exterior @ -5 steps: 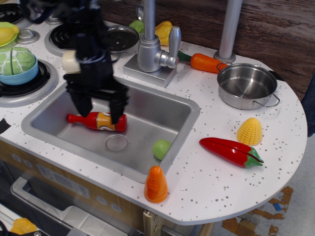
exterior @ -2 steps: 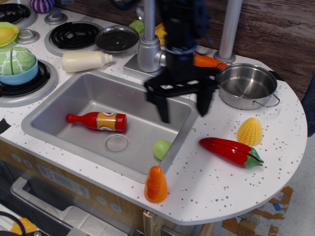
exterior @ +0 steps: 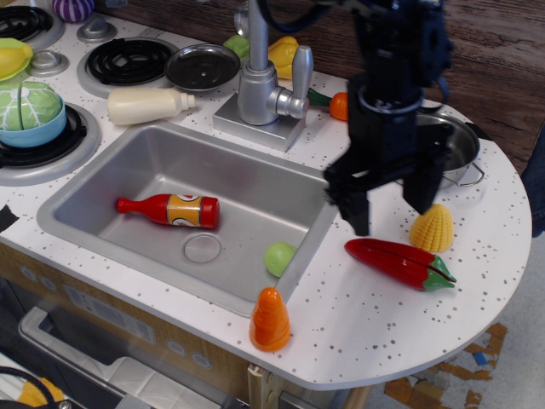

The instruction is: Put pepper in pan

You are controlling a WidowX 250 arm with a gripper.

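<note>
one gripper [exterior: 391, 204] jaws wide above pepper [exterior: 400, 263], pan [exterior: 453, 145] mostly hidden, ketchup bottle [exterior: 169, 209] in sink [exterior: 111, 175]

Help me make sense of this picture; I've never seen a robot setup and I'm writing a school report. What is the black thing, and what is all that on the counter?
The black thing is one robot arm, seen by a single camera looking down at a toy kitchen counter from the front. Its end is a gripper with two dark fingers, spread open and holding nothing. It hangs just above the long glossy red plastic chili pepper, which lies on the white speckled countertop. Partly hidden behind the arm sits the small shiny steel pan. Beside the pepper is a yellow toy corn piece, and nearer the front edge an orange cone-shaped toy. In the grey metal sink lie a red ketchup bottle and a small green ball. Behind the sink is a silver faucet, with a cream-coloured bottle to its left.
</note>
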